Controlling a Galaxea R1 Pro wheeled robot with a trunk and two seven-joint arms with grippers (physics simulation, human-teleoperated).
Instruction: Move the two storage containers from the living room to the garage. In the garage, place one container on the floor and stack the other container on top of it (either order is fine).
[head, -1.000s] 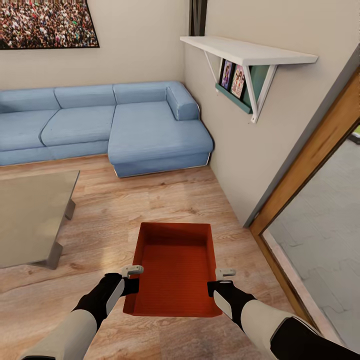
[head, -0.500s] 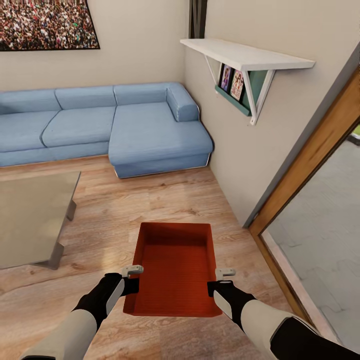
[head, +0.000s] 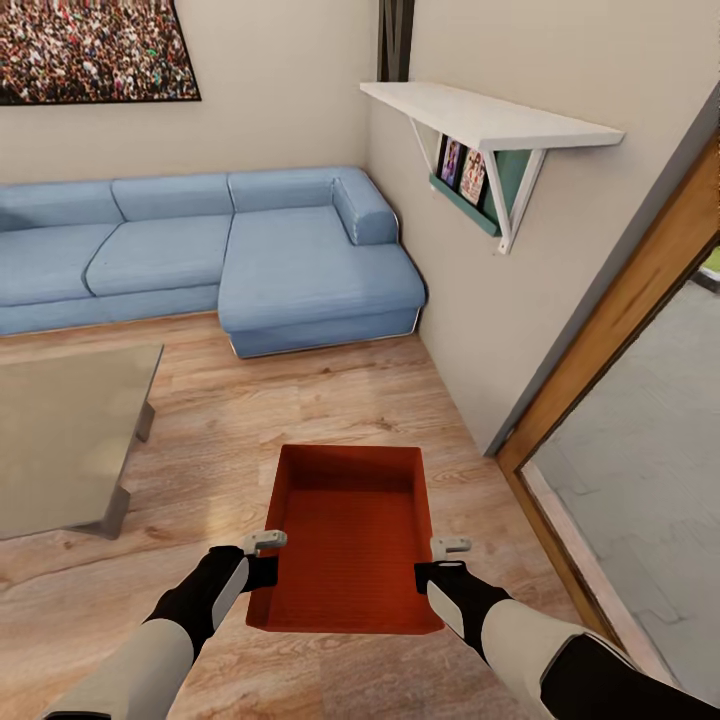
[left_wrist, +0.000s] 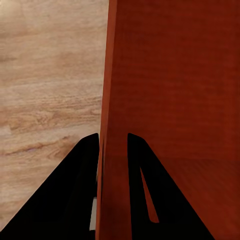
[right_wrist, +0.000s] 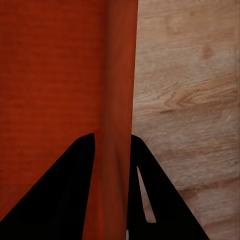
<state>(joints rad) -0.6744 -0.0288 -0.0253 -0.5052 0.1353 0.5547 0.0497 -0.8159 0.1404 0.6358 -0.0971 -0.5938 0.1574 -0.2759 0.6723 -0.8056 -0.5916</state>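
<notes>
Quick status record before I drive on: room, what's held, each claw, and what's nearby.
room: living room, wood-plank floor
held: one orange-red storage container, carried in front of the robot, open top up
left claw: shut on the container's left wall
right claw: shut on its right wall
nearby: blue sofa ahead, glass-topped table to the left, wood-framed glass door to the right, wall shelf

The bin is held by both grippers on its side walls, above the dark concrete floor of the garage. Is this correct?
Not quite. The bin is held by the left gripper and the right gripper on its side walls, but the head view shows a light wood-plank floor beneath, with a blue sofa behind: this is the living room, not the garage.
</notes>
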